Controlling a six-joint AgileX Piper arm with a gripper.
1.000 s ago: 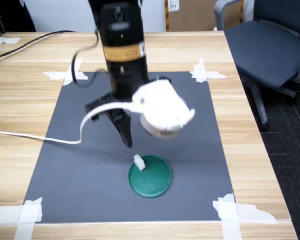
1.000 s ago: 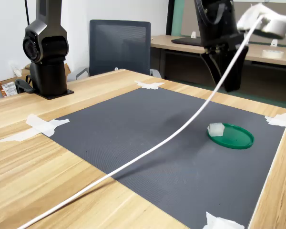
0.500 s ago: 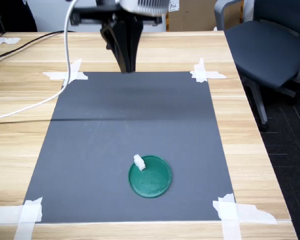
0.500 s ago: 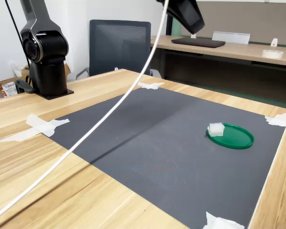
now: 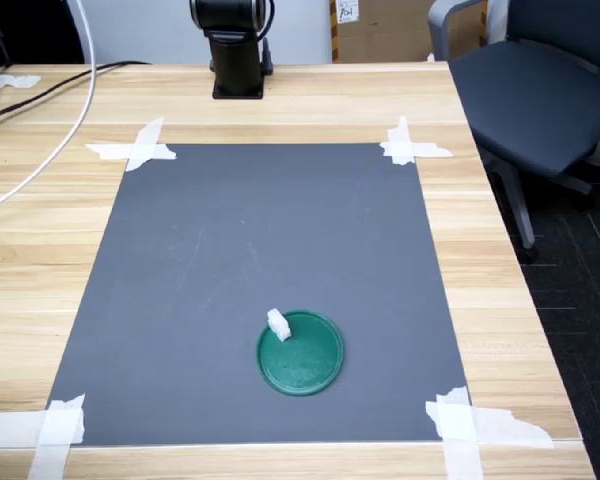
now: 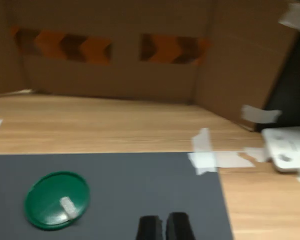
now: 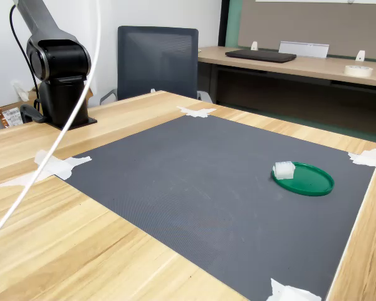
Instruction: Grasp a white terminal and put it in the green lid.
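The green lid (image 5: 302, 356) lies on the grey mat near its front edge in the first exterior view, and at the right in the second exterior view (image 7: 307, 180). The white terminal (image 5: 278, 323) rests at the lid's rim in both exterior views (image 7: 284, 169); in the wrist view it lies inside the lid (image 6: 67, 206). My gripper (image 6: 164, 228) shows only in the wrist view, as two dark fingertips close together with nothing between them, high above the mat and well apart from the lid (image 6: 50, 192). Only the arm's base (image 5: 237, 48) appears in the exterior views.
The grey mat (image 5: 230, 230) is taped at its corners to a wooden table. A white cable (image 5: 50, 150) runs across the first exterior view's left. An office chair (image 5: 540, 90) stands beside the table. A cardboard wall (image 6: 115, 55) and a white object (image 6: 286, 155) appear in the wrist view.
The arm has risen and pulled back toward its base, leaving both exterior views, and the white cable swung to the left in both. The lid and terminal have not moved.
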